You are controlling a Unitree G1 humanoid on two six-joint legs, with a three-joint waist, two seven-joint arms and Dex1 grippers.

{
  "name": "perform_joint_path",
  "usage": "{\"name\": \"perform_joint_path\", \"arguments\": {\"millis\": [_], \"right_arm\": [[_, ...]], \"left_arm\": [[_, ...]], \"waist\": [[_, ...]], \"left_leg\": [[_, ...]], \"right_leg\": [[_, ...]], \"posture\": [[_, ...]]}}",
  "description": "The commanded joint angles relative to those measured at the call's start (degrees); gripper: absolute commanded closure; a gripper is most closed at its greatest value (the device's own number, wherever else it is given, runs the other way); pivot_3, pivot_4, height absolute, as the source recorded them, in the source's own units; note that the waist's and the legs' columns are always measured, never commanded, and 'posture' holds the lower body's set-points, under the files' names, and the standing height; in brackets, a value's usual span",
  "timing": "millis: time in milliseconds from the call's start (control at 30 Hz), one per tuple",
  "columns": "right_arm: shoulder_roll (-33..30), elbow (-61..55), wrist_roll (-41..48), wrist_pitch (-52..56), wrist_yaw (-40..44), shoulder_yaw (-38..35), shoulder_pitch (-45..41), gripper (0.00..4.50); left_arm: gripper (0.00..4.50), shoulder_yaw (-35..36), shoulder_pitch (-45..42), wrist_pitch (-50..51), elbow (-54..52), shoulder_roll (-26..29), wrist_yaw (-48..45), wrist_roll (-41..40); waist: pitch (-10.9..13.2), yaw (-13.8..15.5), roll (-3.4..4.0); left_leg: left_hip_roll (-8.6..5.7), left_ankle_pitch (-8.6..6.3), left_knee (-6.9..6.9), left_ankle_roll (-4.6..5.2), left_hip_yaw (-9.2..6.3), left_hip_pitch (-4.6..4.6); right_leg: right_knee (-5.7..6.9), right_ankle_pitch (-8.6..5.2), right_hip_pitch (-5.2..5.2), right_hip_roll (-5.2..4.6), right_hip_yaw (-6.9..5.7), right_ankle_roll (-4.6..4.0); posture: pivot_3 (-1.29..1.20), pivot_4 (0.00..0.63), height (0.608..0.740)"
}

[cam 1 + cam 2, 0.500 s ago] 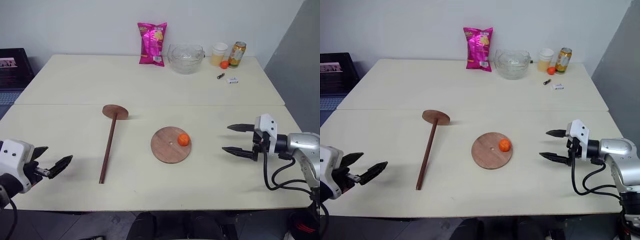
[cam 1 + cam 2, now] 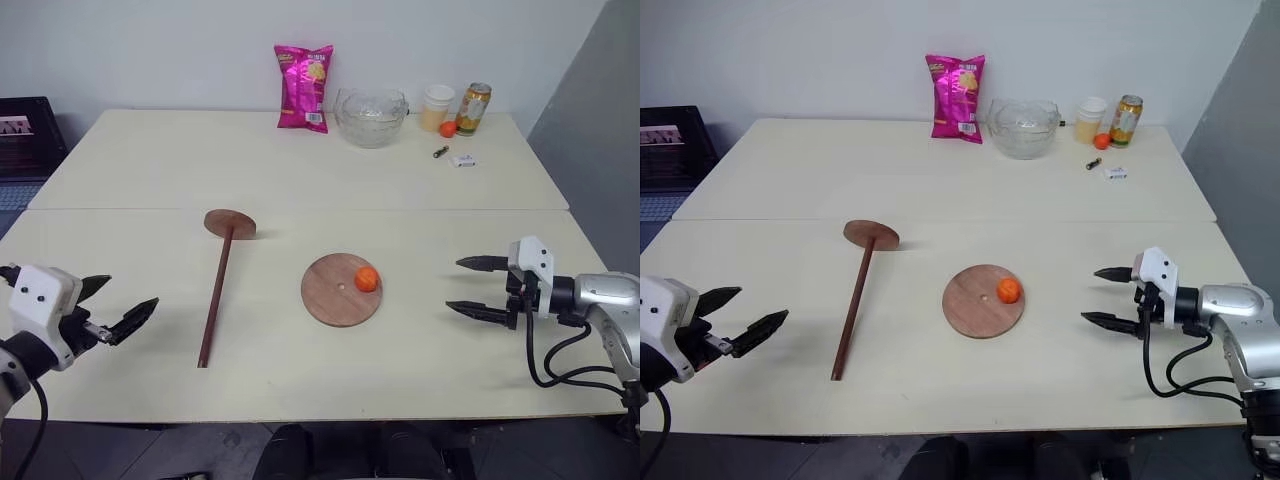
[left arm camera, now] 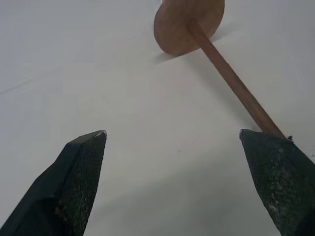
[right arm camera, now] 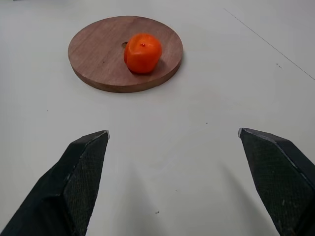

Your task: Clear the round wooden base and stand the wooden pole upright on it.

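Wooden pole (image 2: 217, 295): stiff, light, lying flat left of round wooden base (image 2: 336, 294); best gripped mid-shaft; left tool (image 2: 112, 311) and right tool (image 2: 476, 287) both wide, empty.

Counted on the table: one round wooden base (image 2: 341, 290); one wooden pole (image 2: 217, 290); two oranges, one on the base (image 2: 367, 280), one far right (image 2: 448, 129); one pink snack bag (image 2: 304, 88); one glass bowl (image 2: 371, 117); one cup (image 2: 437, 107); one can (image 2: 473, 108).
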Motion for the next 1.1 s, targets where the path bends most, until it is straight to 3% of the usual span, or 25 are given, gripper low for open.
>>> {"name": "perform_joint_path", "arguments": {"millis": [33,467,633,767,1100], "right_arm": [[-2.13,-1.64,1.21,2.56,1.96,-0.45,-1.82,0.06],[0.77,-10.71,2.48,5.92,-0.01,1.79,-3.35,0.06],[4.94,-13.89,-0.35,7.78,-5.03,6.70,-4.26,0.06],[13.20,-12.08,-7.36,8.21,-13.91,14.11,-6.58,0.06],[21.98,-3.43,-11.68,6.16,-19.64,17.76,-9.72,0.06]], "left_arm": [[0.00,0.52,-0.37,-4.39,-1.76,2.17,-3.60,0.06],[0.00,-7.68,-3.33,2.70,-13.24,6.66,-7.59,-4.26],[0.00,-14.78,-7.83,3.44,-15.21,6.32,-6.69,-3.74],[0.00,-22.40,-12.89,3.45,-16.57,6.53,-8.61,-3.87],[0.00,-28.67,-18.49,3.13,-15.33,6.11,-9.38,-3.02]], "waist": [[0.00,0.01,0.01],[0.02,0.00,0.01],[0.02,0.01,0.02],[0.01,-0.04,-0.01],[0.03,-0.07,0.02]], "left_leg": [[0.00,0.00,0.00,0.00,0.00,0.00],[0.00,0.00,0.00,0.00,0.00,-0.03],[-0.01,0.00,0.00,0.00,0.00,-0.03],[-0.02,0.01,0.00,-0.01,-0.01,-0.03],[-0.03,0.02,0.02,-0.03,-0.01,-0.12]], "right_leg": [[0.00,0.00,0.00,0.00,0.00,0.00],[-0.01,0.00,0.00,0.00,0.00,0.00],[0.00,0.00,0.00,0.01,-0.01,0.01],[0.01,0.00,-0.01,0.02,-0.01,0.01],[0.02,0.00,-0.12,0.04,0.01,0.01]], "posture": [[0.00,0.150,0.740],[0.00,0.150,0.740],[0.00,0.150,0.740],[0.00,0.150,0.740],[0.00,0.150,0.740]]}}
